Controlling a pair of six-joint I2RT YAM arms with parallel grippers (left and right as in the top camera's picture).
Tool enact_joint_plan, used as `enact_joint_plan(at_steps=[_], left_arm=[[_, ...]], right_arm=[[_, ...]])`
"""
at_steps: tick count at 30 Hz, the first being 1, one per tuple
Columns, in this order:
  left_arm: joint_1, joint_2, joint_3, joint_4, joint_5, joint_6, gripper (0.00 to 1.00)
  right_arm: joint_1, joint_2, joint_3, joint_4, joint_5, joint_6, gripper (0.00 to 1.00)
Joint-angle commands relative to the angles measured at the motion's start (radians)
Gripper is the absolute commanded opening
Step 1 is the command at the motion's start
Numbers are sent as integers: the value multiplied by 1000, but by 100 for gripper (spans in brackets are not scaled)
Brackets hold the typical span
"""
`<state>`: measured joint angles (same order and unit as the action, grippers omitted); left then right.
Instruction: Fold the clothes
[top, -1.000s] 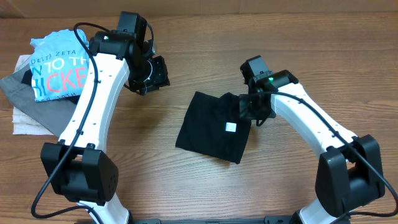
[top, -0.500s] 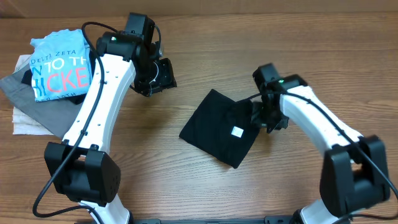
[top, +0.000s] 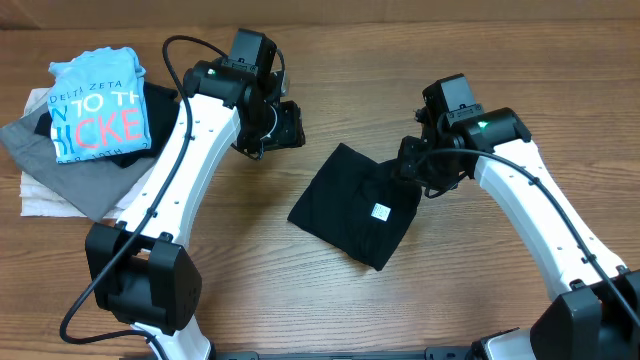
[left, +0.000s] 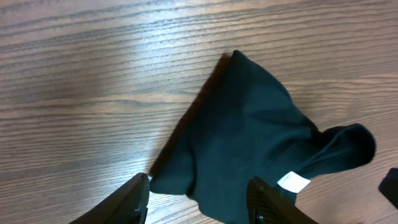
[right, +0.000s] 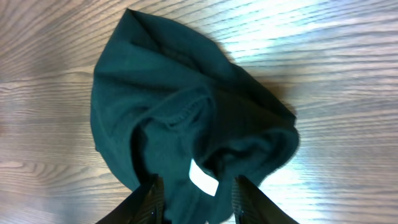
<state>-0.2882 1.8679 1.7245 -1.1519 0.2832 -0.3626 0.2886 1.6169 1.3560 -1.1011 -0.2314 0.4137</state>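
The clothes, a black T-shirt (top: 345, 205), lie folded into a rough square in the middle of the wooden table, the white neck label (top: 381, 211) facing up. My left gripper (top: 288, 127) hovers just off the shirt's far left corner. In the left wrist view the gripper (left: 198, 200) is open above the shirt (left: 249, 137), holding nothing. My right gripper (top: 412, 172) is over the shirt's bunched right corner. In the right wrist view it (right: 198, 200) stands open, its fingers on either side of the rumpled cloth (right: 168, 106) and label (right: 203, 177).
A pile of other garments sits at the far left: a light blue lettered T-shirt (top: 95, 105) on top of grey cloth (top: 40, 150) and white cloth (top: 40, 200). Bare wood (top: 250, 260) surrounds the black shirt.
My right gripper has opened and let go of the shirt's right corner, then risen a little. The left arm has swung right towards the shirt. The shirt shifted slightly right.
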Motion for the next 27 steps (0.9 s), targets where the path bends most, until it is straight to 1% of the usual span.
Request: enact_joint_plan(at_steps=[1,5,6,8,9,10,12,14,15,18,20,22,23,24,27], left_arm=[[0,10,-12,4,-14,19,53],[0,10,-12,3,-14,19,53],[0,10,-12,3,-14,19,53],[0,10,-12,4,-14,19,53],[0,10,-12,4,-14,19,53],[-1,10,-12,3,-13,19,53],[0,10,-13,0,-14,19,53],[0,10,-13,-2,-14,19,53],[0,10,-13,-3,-14,19,53],[0,10,-13,0,-14,19,53],[0,10,-13,1,-14,19,53],[-1,10,-13,0,-13,19,53],[-2,10,-13,-1,-13,19,53],[-2,10,-13,-2,-13,19,53],[-6,10,-13,-8,-13,19,53]], right_arm=[[0,20,-50,37,-33,11,40],[0,40,-120,114,-63,26,38],[0,43,-134,131,-63,26,35],[0,48,-163,172,-62,26,23],[0,48,-172,182,-58,26,12],[-4,48,-178,182,-48,26,4],[-15,48,-179,158,-31,26,4],[-26,48,-179,89,13,37,4],[-32,48,-179,-3,89,72,4],[-33,48,-190,-71,189,93,4],[-33,48,-216,-69,201,97,4],[-33,48,-264,-29,204,113,6],[-33,48,-321,21,203,115,14],[-33,48,-351,45,204,115,18],[-33,48,-432,118,204,115,21]])
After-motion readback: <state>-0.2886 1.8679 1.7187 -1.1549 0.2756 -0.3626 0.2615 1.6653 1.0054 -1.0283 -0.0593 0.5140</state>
